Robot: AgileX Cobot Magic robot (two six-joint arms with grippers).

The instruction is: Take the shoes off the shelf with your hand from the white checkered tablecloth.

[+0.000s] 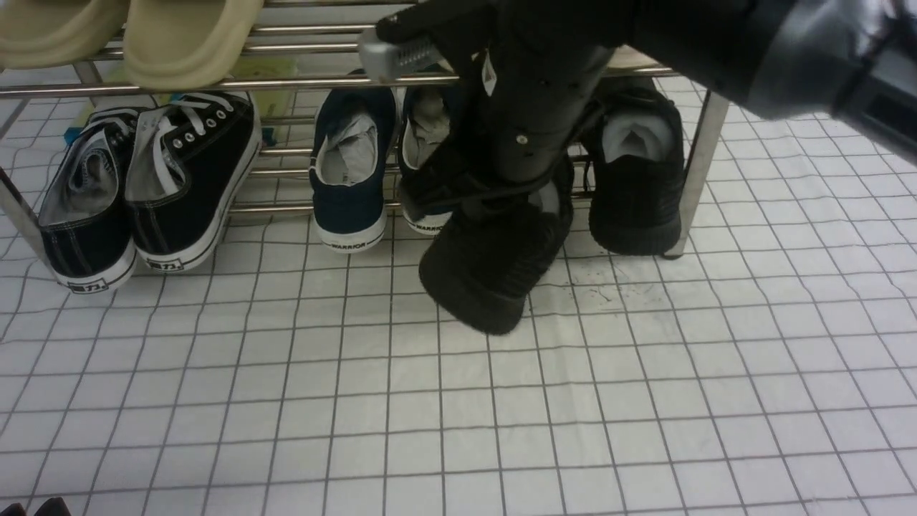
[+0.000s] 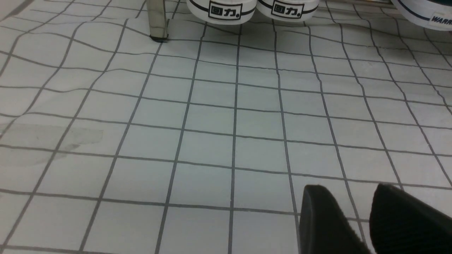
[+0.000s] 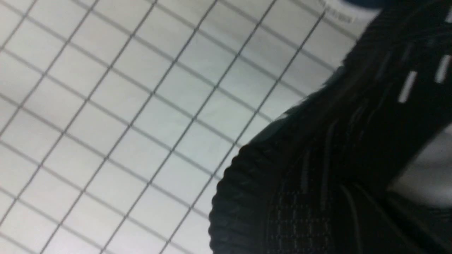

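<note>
Black knit shoe [image 1: 487, 279] toe above checkered cloth [image 1: 458, 416] | right gripper [image 1: 501, 197] grips its collar | mate [image 1: 636, 193] at 2 o'clock on shelf [image 1: 706, 143] | left gripper [image 2: 353, 201] narrowly parted

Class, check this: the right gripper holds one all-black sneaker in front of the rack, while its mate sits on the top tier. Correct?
No. The front view shows the mate on the bottom tier of the rack, not the top. The rest holds.

Black shoes [image 1: 478, 287], chrome shelf [image 1: 215, 89], white tablecloth [image 1: 573, 430] with thin dark grid
</note>
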